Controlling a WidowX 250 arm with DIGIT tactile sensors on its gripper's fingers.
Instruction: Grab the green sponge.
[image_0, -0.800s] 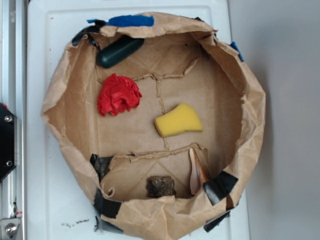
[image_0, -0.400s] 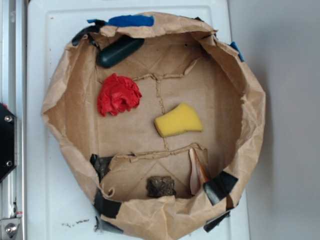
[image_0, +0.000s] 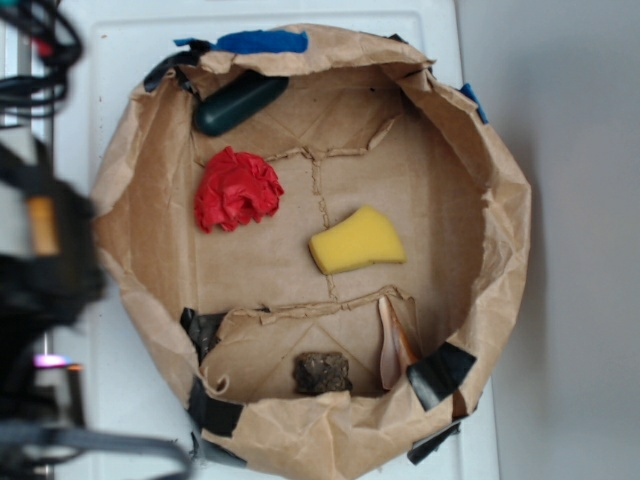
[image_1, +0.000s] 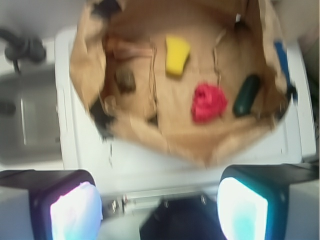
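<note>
The green sponge (image_0: 240, 102) is a dark green oblong lying at the back left inside the brown paper bag (image_0: 500, 200). In the wrist view the green sponge (image_1: 247, 95) shows at the right of the bag (image_1: 85, 50), far from my jaws. My gripper (image_1: 160, 212) is open, its two pale pads wide apart with nothing between them, and it hovers over the white surface outside the bag's rim. In the exterior view only my blurred arm (image_0: 50, 250) shows, at the left edge beside the bag.
Inside the bag lie a red crumpled cloth (image_0: 236, 190), a yellow sponge (image_0: 357, 241), a small brown block (image_0: 321, 372) and a tan wooden piece (image_0: 392, 345). The bag sits on a white board (image_0: 110, 380). A metal rail (image_0: 22, 130) runs along the left.
My arm has swung into the exterior view at the left edge, blurred by motion. The things in the bag have not moved.
</note>
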